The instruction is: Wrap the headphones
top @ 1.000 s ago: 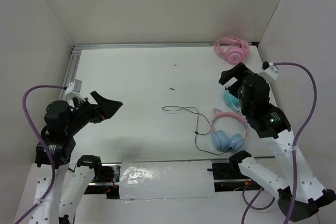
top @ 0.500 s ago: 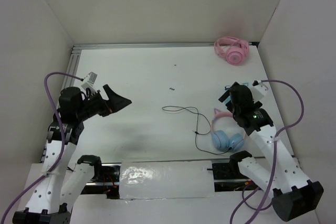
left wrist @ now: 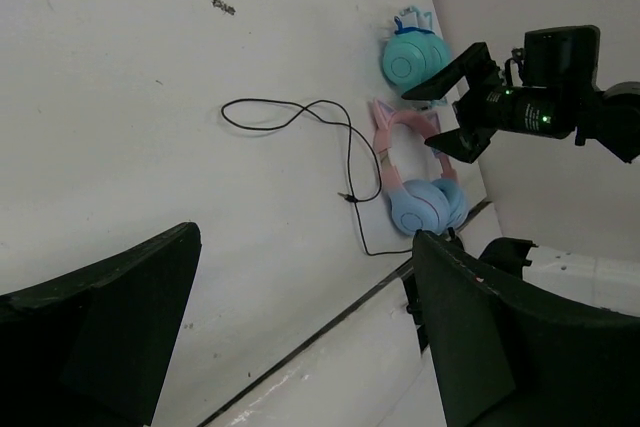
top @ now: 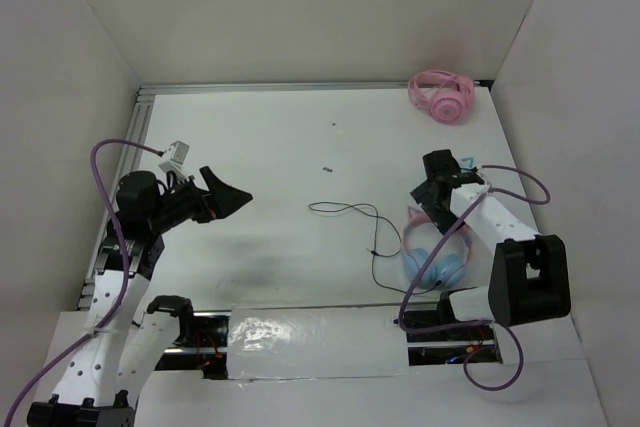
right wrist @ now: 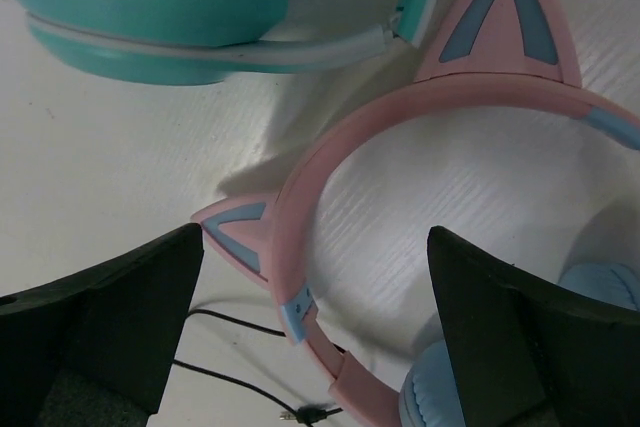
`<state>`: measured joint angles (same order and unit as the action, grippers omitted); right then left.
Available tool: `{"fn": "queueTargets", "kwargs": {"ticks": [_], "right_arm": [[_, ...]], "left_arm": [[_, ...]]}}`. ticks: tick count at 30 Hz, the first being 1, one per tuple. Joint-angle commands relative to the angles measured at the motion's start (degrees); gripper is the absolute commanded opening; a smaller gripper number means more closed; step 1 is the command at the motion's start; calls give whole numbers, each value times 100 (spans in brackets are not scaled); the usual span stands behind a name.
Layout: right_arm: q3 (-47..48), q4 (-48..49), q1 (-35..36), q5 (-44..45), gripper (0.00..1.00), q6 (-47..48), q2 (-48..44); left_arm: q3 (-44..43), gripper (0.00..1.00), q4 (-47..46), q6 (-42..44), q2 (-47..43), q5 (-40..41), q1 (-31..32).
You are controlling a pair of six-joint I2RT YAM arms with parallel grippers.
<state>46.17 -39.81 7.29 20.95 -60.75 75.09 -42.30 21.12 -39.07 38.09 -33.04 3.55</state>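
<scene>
Headphones [top: 436, 252]: on the table's right side near the front edge, about 4 o'clock from its middle.
Right gripper [top: 430, 190]: jaws spread, holding nothing, hovering at the headband's 12 o'clock end.
Left gripper [top: 228, 195]: also spread and holding nothing, well apart at 9 o'clock.
Axis: pink arch toward 12, blue cups toward 6; cable [top: 350, 212] trails toward 10.
Right wrist view: teal headphones [right wrist: 200, 17] just beside one cat ear, largely covered from above.
</scene>
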Motion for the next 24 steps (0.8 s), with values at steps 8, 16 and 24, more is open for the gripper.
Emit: {"fn": "queueTargets", "kwargs": {"ticks": [8,16,24], "right_arm": [[93,343,-219,76,99,-947,673],[181,281,-465,76,96,-1510,902],[647,-167,-544,164,93,-1246,1710]], "left_arm": [[-181,99,-452,426,656,-142,-21],[-235,99,-522,523,990,-212,-21],[-287,99,-592,497,1095,-98,-21]]}}
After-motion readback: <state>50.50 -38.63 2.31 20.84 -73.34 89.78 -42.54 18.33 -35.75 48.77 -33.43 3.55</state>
